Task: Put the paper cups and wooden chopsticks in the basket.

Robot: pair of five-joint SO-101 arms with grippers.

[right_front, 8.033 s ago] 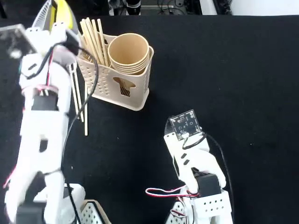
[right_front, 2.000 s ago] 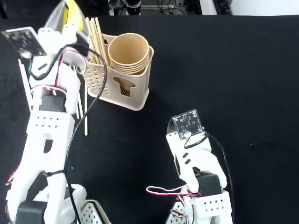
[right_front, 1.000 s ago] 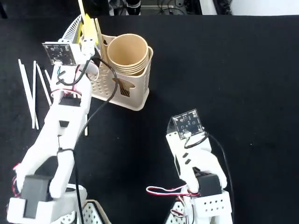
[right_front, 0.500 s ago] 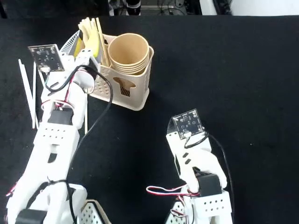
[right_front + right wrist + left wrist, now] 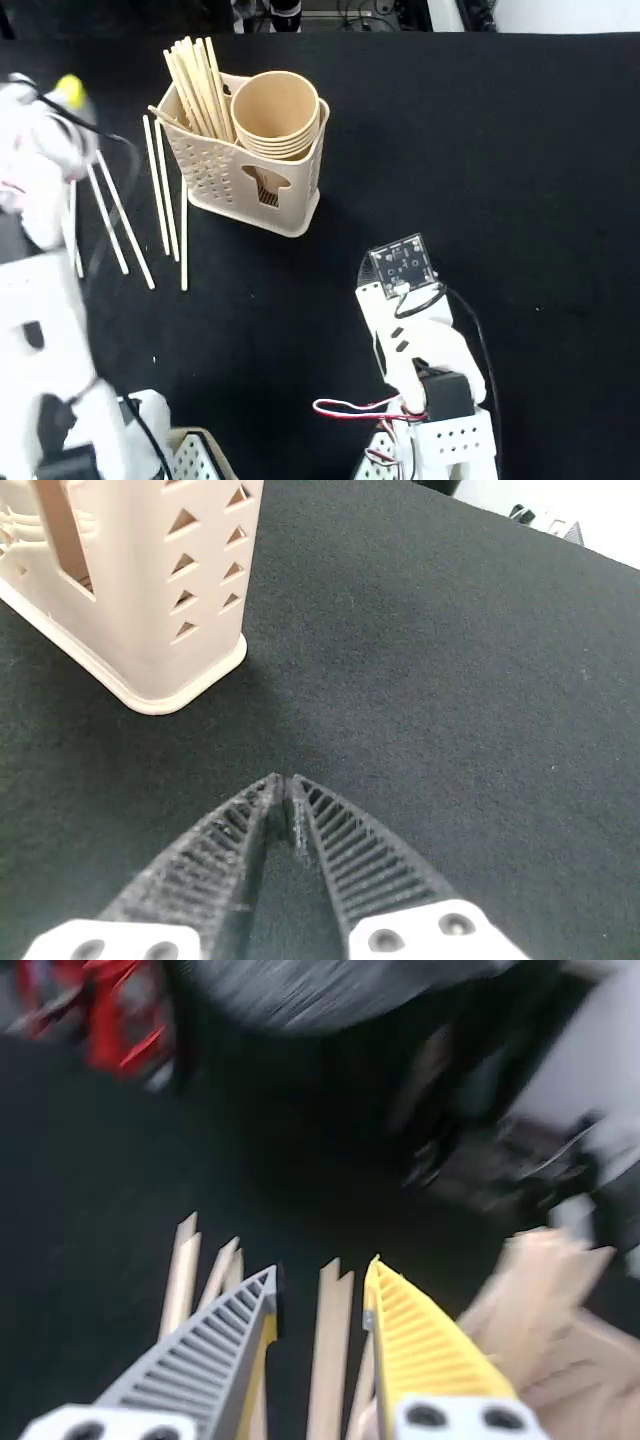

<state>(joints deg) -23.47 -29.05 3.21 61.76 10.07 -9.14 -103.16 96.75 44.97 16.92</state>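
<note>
The left arm (image 5: pixel 40 150) has swung away from the basket (image 5: pixel 225 190) to the table's (image 5: pixel 480 150) left edge; half a second ago its pincer was at the basket's chopstick side. A bundle of chopsticks (image 5: pixel 195 80) stands in the basket beside the stacked paper cups (image 5: pixel 275 105), near the table's back left corner. The left pincer (image 5: pixel 321 1272) is released, jaws apart, above the loose chopsticks (image 5: pixel 165 205) lying between the basket and the left edge. One delivery looks finished, and the next pick is probably starting. The right pincer (image 5: pixel 285 780) is clenched on nothing, low over the table in front of the basket, unmoved.
</note>
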